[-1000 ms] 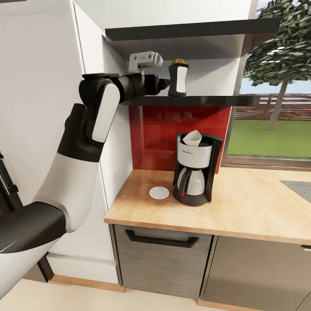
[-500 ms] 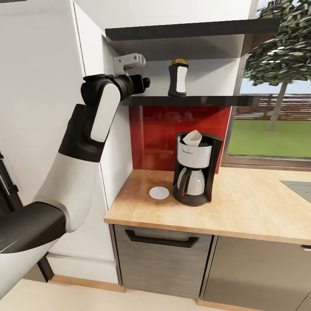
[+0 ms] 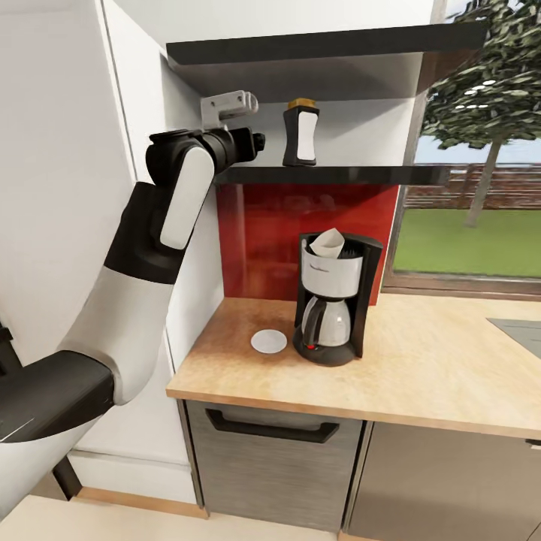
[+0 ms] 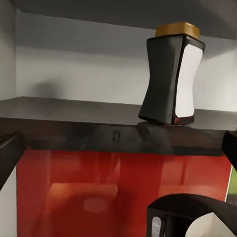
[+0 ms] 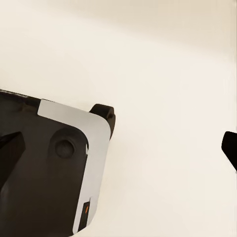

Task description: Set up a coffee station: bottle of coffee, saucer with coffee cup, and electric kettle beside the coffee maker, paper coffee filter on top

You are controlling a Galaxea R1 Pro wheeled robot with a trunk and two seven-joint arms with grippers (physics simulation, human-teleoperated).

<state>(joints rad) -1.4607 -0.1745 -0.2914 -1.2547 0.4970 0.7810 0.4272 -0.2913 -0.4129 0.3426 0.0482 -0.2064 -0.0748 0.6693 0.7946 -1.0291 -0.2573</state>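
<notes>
The left tool (image 3: 259,140) is raised to the height of the kitchen shelf (image 3: 338,175), at the shelf's left end and apart from the bottle of coffee (image 3: 300,134); whether its fingers are spread or pressed together cannot be told. A second ago the left tool reached right up beside the bottle; half a second ago it had drawn back toward the wall, and it holds about that same distance now. The whole head view has since shifted a little, so the camera has moved rather than the things. The bottle stands upright on the shelf, as before. On the table (image 3: 421,368) below, the coffee maker (image 3: 334,300) stands with the paper coffee filter (image 3: 327,242) in its top, and the saucer (image 3: 268,342) lies just beside its base, unchanged. The right tool's state cannot be told either.
</notes>
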